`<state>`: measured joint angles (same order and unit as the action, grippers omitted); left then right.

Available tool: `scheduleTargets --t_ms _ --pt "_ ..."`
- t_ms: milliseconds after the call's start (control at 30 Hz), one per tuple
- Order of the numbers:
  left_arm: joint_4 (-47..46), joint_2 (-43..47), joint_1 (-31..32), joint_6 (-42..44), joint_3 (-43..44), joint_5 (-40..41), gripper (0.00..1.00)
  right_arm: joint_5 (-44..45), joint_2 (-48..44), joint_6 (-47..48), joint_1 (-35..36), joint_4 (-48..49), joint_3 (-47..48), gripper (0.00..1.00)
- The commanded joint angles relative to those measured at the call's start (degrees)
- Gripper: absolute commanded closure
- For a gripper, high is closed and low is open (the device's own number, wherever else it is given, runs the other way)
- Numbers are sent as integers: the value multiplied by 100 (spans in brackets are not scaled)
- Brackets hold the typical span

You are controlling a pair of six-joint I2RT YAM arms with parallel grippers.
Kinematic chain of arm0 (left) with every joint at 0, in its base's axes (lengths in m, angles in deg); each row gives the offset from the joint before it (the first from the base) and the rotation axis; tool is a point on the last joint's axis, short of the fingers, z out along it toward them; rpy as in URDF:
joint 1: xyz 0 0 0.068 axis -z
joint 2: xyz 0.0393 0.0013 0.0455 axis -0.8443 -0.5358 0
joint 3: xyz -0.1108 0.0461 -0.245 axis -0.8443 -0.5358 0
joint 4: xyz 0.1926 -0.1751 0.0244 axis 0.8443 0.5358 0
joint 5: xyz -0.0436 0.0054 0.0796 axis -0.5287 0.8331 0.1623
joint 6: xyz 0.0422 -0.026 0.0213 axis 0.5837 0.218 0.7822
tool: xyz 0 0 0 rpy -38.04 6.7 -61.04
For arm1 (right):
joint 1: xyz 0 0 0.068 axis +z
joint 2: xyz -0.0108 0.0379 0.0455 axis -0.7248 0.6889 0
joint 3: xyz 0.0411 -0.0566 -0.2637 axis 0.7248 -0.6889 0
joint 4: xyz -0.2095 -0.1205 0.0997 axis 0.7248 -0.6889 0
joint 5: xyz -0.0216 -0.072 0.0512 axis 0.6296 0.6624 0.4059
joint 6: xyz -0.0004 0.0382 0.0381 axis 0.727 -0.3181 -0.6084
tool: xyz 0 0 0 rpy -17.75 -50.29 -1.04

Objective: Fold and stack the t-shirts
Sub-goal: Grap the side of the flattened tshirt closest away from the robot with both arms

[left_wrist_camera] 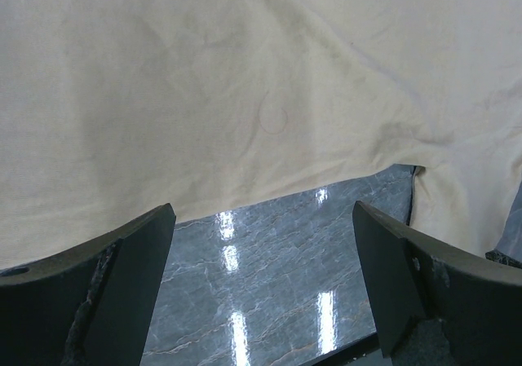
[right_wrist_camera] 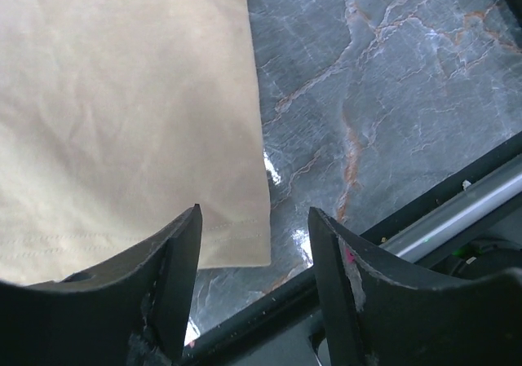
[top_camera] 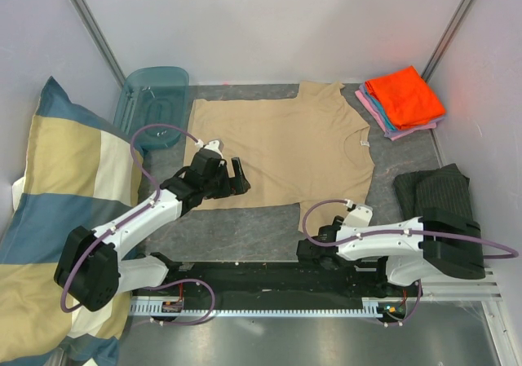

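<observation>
Tan t-shirt (top_camera: 285,142) lying spread flat on the table (top_camera: 245,227), collar pointing right; folded stack (top_camera: 405,99), orange over blue and pink, sitting at the far right corner, apart from it; left gripper (top_camera: 235,177) hovering over the shirt's near edge, jaws wide apart, gripping nothing; right gripper (right_wrist_camera: 254,215) hanging at the near sleeve's corner, jaws apart, empty; checked pillow (top_camera: 57,187) and teal bin (top_camera: 153,101) crowding the left side; dark striped cloth (top_camera: 432,188) lying at right.

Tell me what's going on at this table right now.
Two robot arms are working on a tan t-shirt spread flat on the table. The left gripper hangs open above the shirt's near side; the right gripper is open at the near sleeve, by its corner. Neither holds any cloth. A stack of folded shirts, orange on top, sits at the far right corner.
</observation>
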<state>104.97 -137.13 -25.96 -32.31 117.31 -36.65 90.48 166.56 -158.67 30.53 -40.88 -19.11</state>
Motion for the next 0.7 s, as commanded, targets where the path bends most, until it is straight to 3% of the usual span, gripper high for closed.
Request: scheduleTargets --t_ms 0,667 --pt "-212 -27 27 -29 18 -64 2 15 214 -1723 -175 212 56 36" --pt "-186 158 27 -56 -122 -64 2 -539 733 -562 -369 1082 433 33"
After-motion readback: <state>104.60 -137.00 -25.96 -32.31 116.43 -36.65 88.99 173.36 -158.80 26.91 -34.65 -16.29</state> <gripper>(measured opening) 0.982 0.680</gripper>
